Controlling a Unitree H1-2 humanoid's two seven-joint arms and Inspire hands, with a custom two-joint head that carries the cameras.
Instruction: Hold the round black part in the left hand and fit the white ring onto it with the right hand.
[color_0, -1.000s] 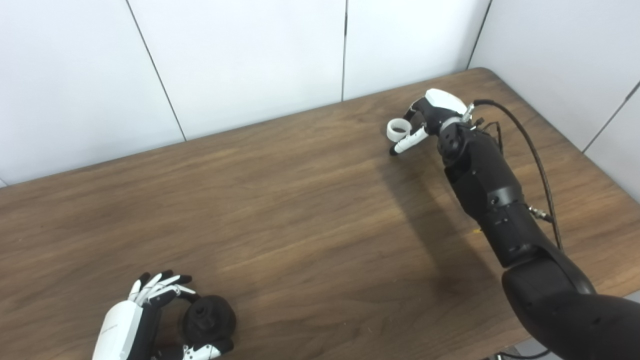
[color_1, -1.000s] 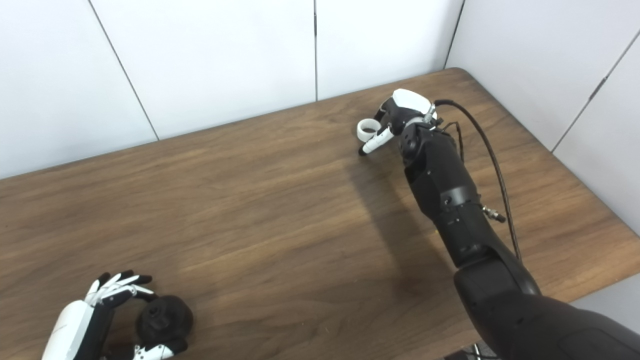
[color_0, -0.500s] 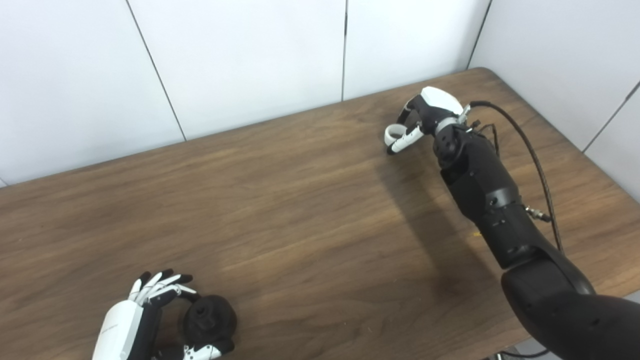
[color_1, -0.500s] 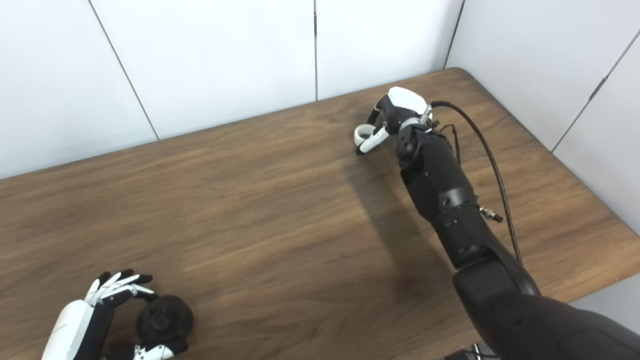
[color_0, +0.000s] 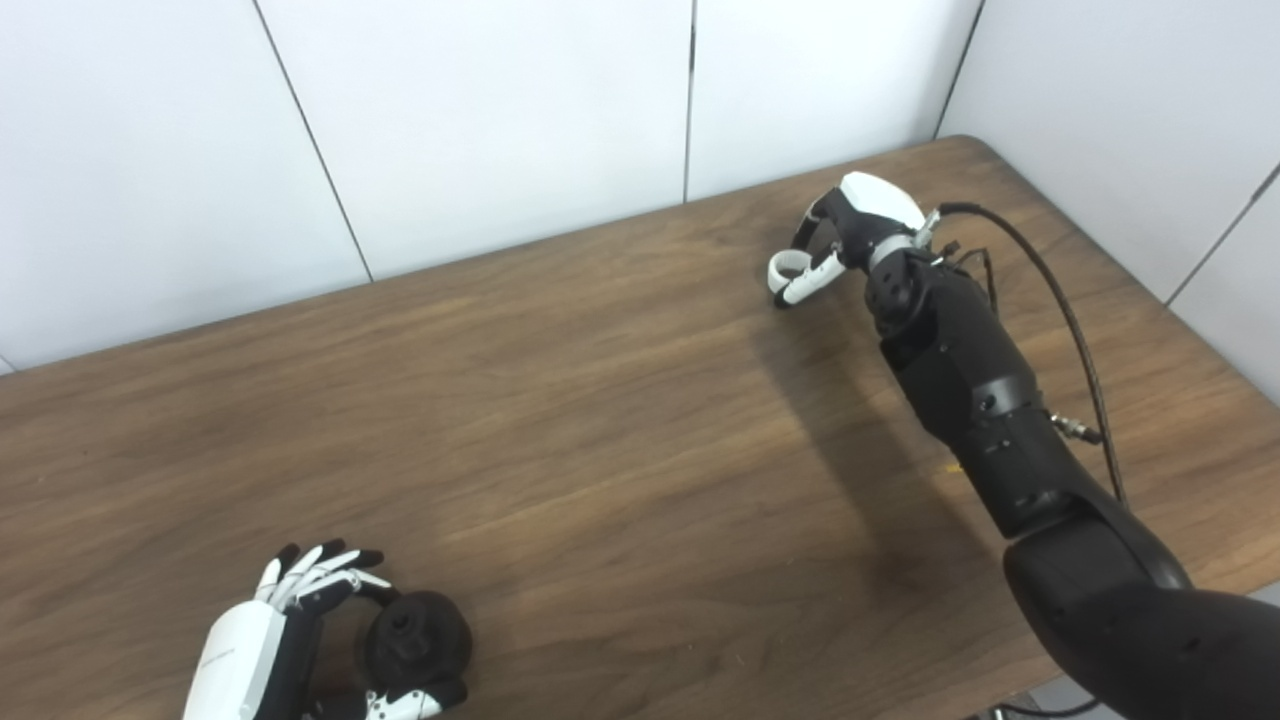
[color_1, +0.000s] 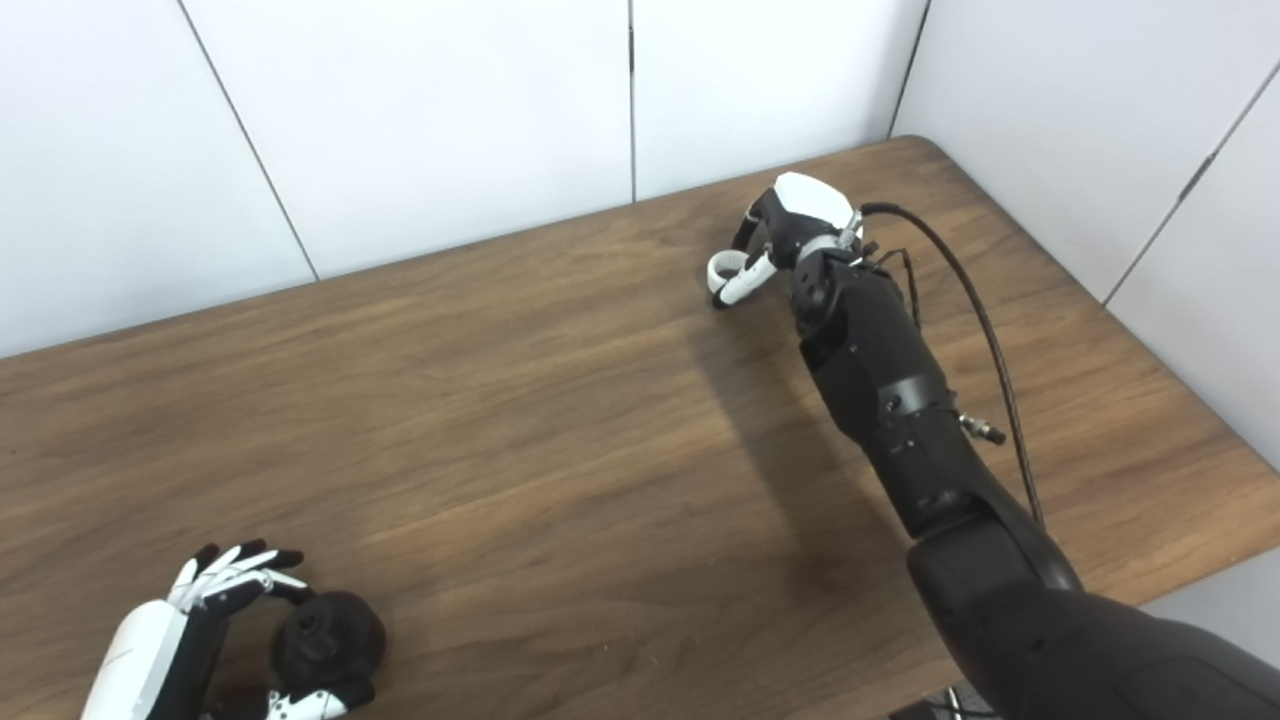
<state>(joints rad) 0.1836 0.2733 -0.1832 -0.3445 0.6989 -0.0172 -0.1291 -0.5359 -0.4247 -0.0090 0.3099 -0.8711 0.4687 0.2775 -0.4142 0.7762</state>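
Note:
The round black part (color_0: 415, 640) is held in my left hand at the near left. My left hand (color_0: 265, 640) cups it from the left, fingers spread above it and thumb (color_0: 405, 703) below it, gripping it between them. At the far right, my right hand (color_0: 845, 225) is closed down on the white ring (color_0: 781, 266). The ring is pinched between its thumb and fingers and partly hidden by them, low over the table. In the right eye view the white ring (color_1: 719, 267) shows just left of that hand.
White wall panels (color_0: 500, 120) stand right behind the table's far edge and along its right side. A black cable (color_0: 1070, 320) loops off my right forearm. The table's rounded far right corner (color_0: 965, 140) is close to the right hand.
My right hand has closed its fingers and thumb over the white ring and shifted slightly left. The ring, fully visible before, is now partly covered. The left hand and black part have not moved.

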